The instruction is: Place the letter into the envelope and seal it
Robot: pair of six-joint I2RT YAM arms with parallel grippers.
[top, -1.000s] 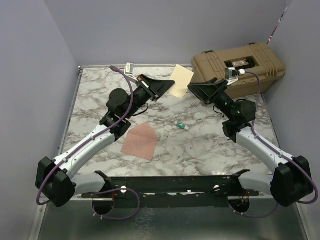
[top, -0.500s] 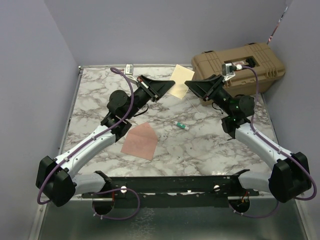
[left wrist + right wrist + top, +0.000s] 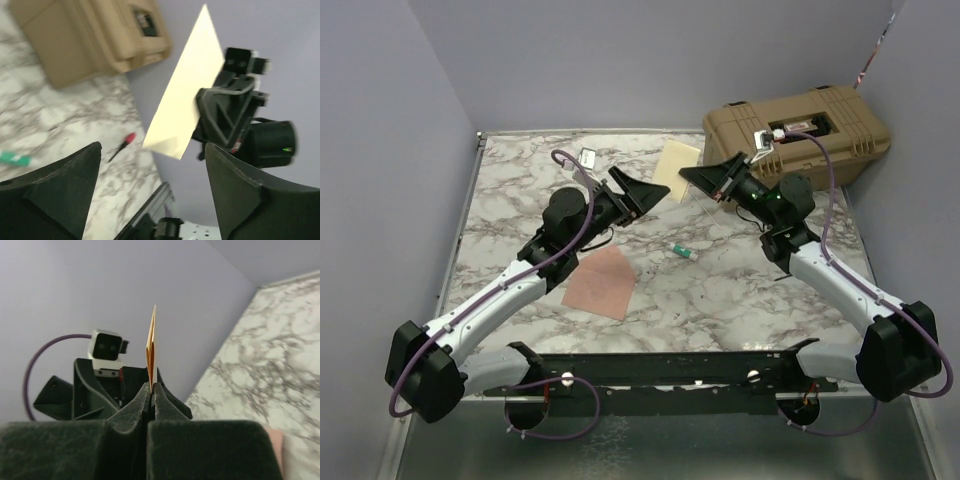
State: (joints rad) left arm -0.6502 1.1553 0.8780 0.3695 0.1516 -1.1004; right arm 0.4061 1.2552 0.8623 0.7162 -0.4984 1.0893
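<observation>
Right fingers point(image 3: 134, 410) clamp the letter point(image 3: 185, 92) by one edge; left fingers point(image 3: 65, 185) stand open. Light, floppy: pinch edges.

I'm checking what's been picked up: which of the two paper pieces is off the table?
The pale yellow letter, pinched on edge in the shut right tool. The salmon envelope lies flat on the table.

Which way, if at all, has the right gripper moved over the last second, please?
Yes: the right gripper has shifted left, away from the case, and shut on the letter.
</observation>
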